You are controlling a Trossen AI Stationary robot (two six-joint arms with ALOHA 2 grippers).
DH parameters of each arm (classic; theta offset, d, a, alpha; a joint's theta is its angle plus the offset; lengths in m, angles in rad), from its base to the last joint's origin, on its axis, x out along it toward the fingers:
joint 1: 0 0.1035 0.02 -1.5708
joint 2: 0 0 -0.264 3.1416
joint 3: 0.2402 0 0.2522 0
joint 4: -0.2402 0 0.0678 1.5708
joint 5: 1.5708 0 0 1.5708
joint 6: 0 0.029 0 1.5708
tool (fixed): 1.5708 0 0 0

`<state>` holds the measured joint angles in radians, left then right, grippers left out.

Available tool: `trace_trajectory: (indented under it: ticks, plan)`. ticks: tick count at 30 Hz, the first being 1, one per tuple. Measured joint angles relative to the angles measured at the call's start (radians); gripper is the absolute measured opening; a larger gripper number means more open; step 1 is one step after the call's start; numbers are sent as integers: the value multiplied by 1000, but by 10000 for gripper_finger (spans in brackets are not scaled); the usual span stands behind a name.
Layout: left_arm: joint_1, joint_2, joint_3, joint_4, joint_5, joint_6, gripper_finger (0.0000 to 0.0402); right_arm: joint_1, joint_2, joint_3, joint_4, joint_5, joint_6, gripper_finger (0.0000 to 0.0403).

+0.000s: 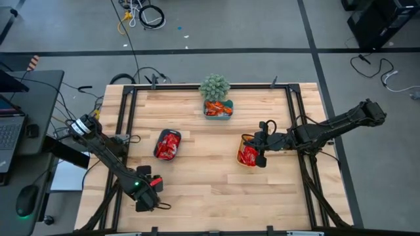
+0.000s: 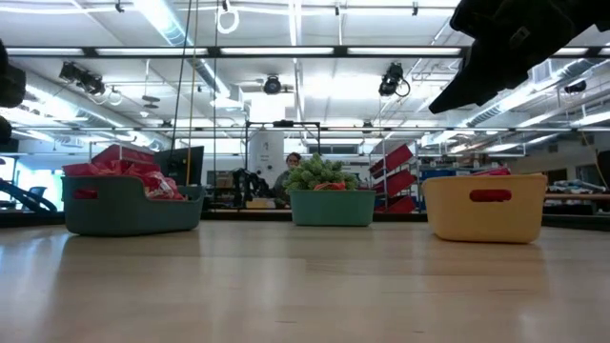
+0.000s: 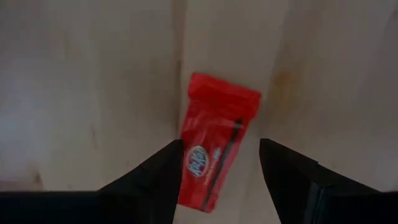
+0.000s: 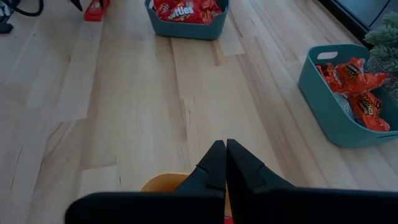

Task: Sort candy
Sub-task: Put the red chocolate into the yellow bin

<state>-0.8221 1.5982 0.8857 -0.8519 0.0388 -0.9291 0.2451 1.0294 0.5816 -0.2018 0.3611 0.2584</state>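
Note:
One red candy packet lies flat on the wooden table. My left gripper hangs over it near the table's front left, pointing down. It is open, with one finger on each long side of the packet, touching nothing that I can see. My right gripper is shut and empty above the yellow tray, which holds red candy. The blue tray holds more red candy, and the teal tray holds orange candy.
A small green potted plant stands just behind the teal tray at the table's far edge. The blue and yellow trays stand across the middle. Bare wood lies between them and the front edge.

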Motion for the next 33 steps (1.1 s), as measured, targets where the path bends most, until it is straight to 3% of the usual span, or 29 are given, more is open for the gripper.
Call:
trace_trajectory:
  ticks: [15, 18, 26, 33]
  plan:
    - [-1, -4, -80, 53, -14, 19, 209, 0, 0, 0, 7, 0, 0, 0]
    - [-2, -3, -81, 57, -18, 35, 184, 0, 0, 0, 7, 0, 0, 0]
    - [9, 4, -26, 40, -21, 69, 64, 0, 0, 0, 7, 0, -1, 0]
    - [64, 3, 62, 45, -60, 72, 43, 0, 0, 0, 7, 0, -33, 0]
